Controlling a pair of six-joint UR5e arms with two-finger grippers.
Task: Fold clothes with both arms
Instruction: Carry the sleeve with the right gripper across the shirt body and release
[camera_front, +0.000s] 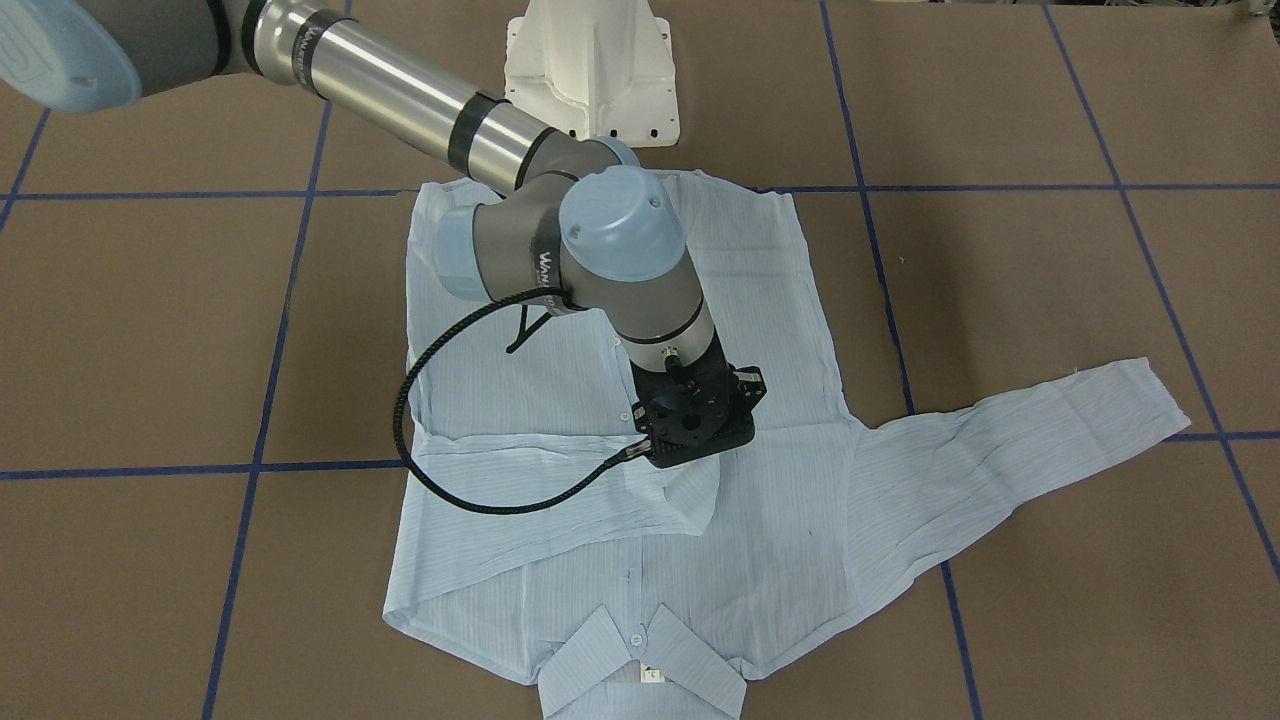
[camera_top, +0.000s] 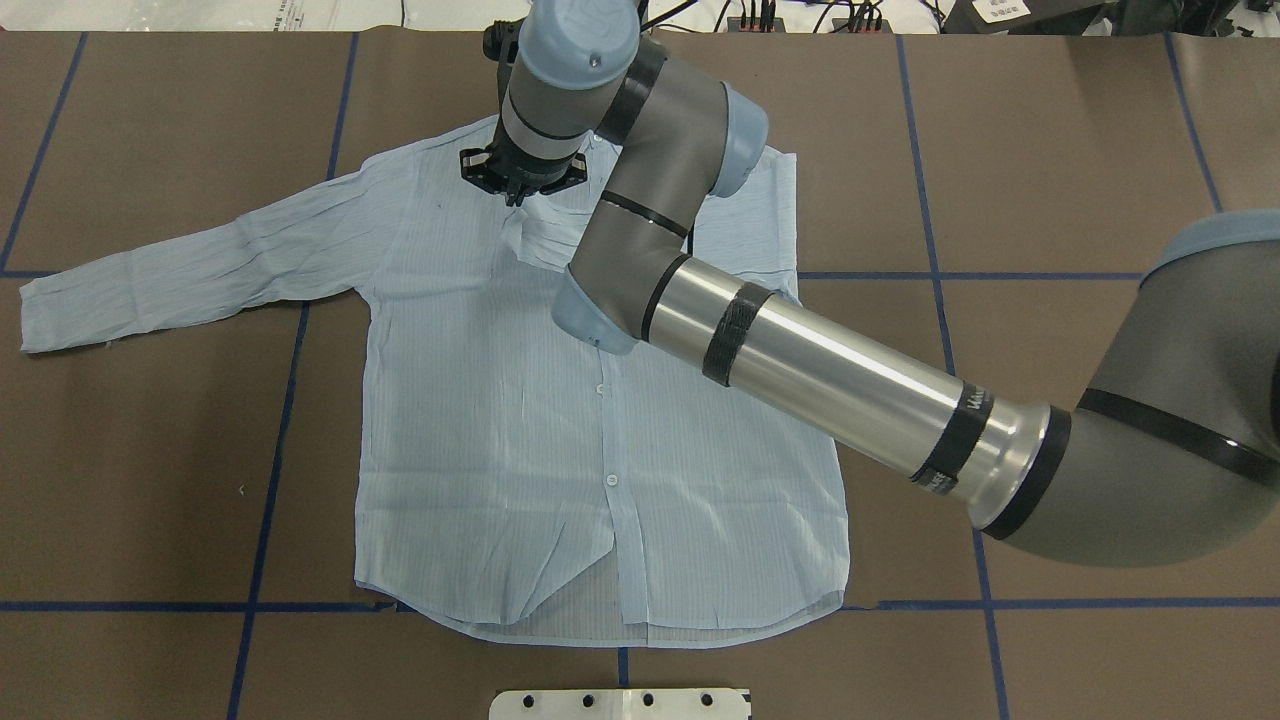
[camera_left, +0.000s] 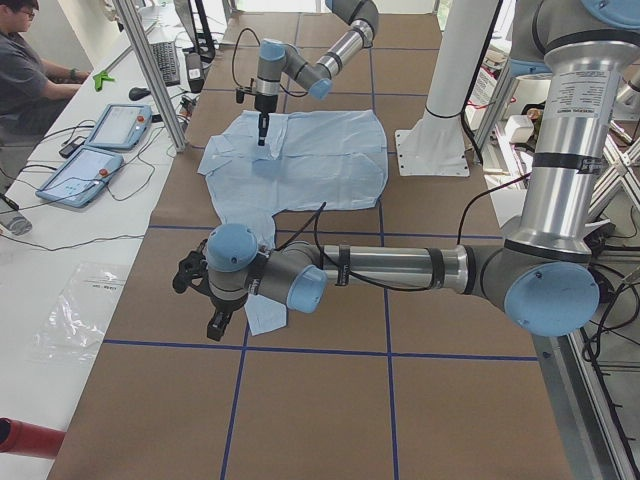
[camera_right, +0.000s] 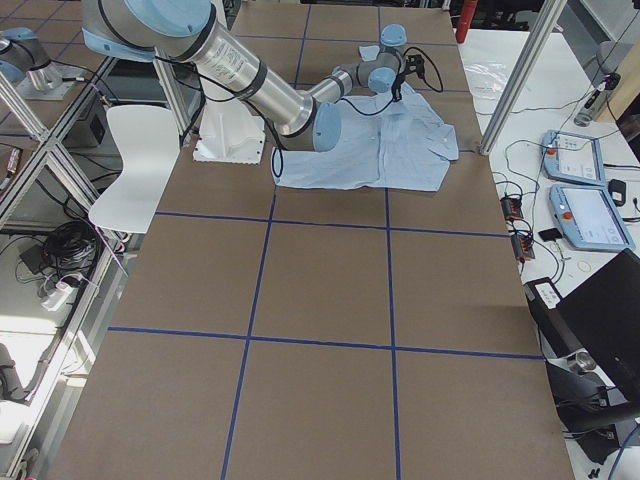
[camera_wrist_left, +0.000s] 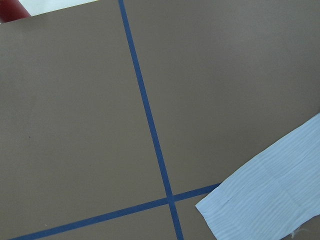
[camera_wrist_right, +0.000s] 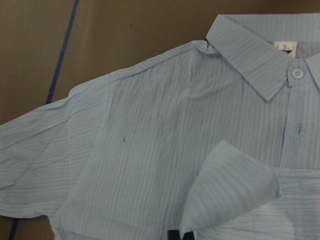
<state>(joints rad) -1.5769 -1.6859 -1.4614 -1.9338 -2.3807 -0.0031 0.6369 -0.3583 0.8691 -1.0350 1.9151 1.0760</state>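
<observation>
Well, right gripper (camera_top: 516, 196) pinches the folded sleeve (camera_wrist_right: 230, 190), left gripper (camera_left: 214, 328) can't tell, we'd grab this floppy shirt (camera_top: 500, 430) by its 9 o'clock cuff (camera_top: 50, 312).

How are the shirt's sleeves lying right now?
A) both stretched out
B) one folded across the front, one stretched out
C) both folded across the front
B: the folded sleeve crosses the front of the shirt, while the other sleeve lies stretched out on the table.
</observation>
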